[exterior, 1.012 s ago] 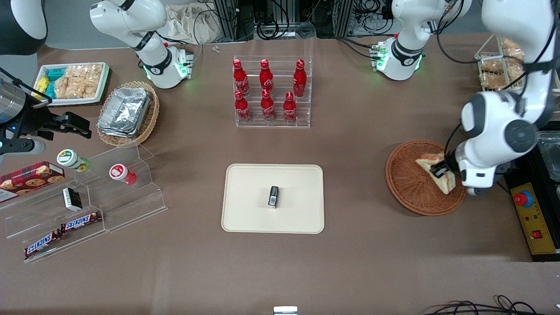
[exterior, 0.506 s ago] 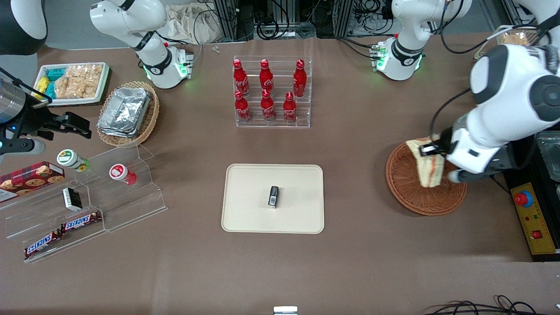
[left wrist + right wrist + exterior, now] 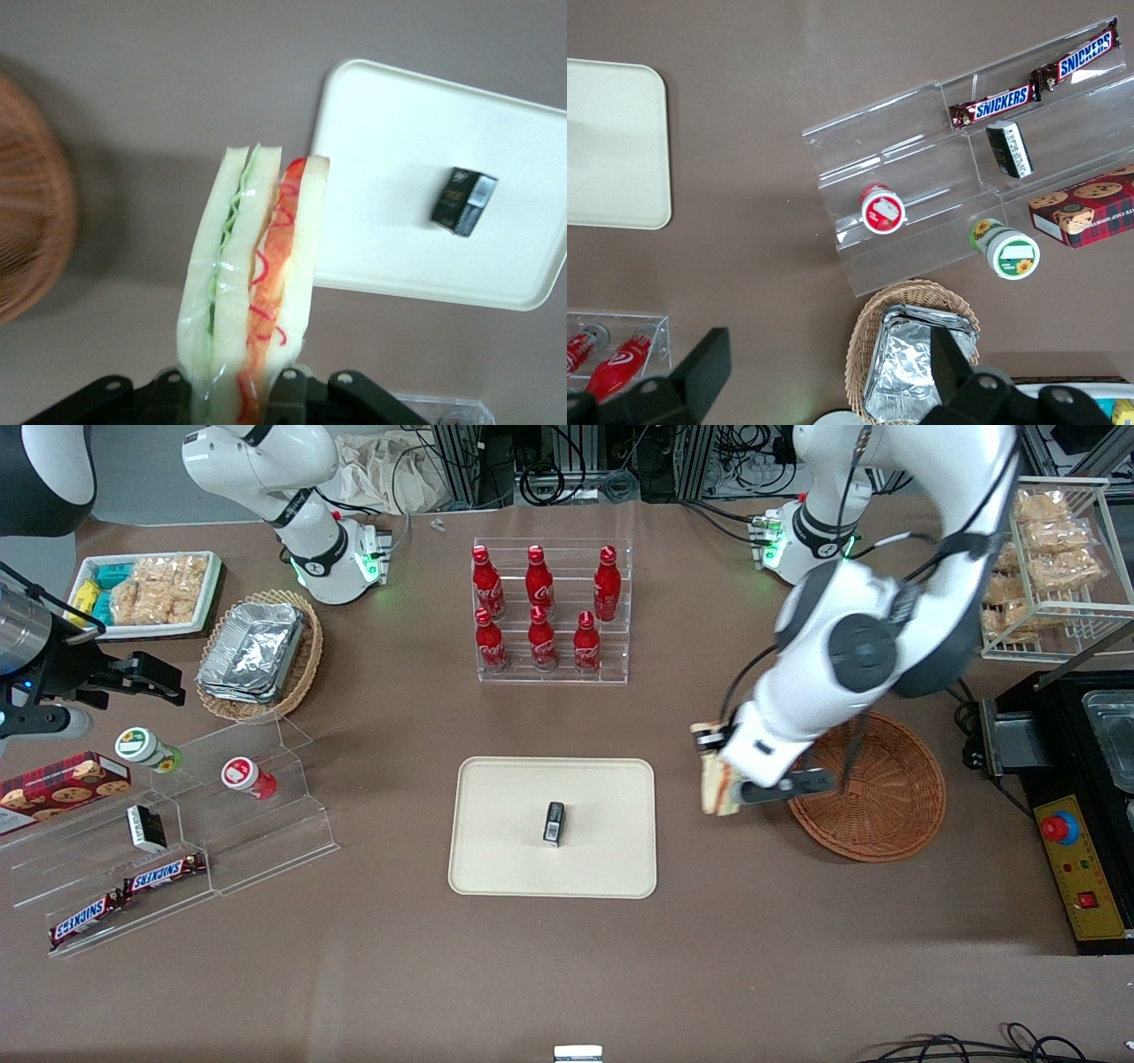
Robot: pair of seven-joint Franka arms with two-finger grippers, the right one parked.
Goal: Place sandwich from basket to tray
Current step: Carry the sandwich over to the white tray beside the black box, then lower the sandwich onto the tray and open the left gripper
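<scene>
Front view shows the left arm's fingers (image 3: 714, 766) pinching the clear-wrapped triangular wedge sandwich (image 3: 714, 786), now lifted clear of the round reddish-brown wicker basket (image 3: 886, 815) and carried most of the way to the flat cream rectangular tray (image 3: 505, 868), so only the set-down remains.

The hand (image 3: 714, 778), clamped on the sandwich (image 3: 714, 788), hangs between basket (image 3: 873, 788) and tray (image 3: 496, 859); bare worktop (image 3: 682, 841) below, only a small box (image 3: 554, 822) mid-tray.
</scene>
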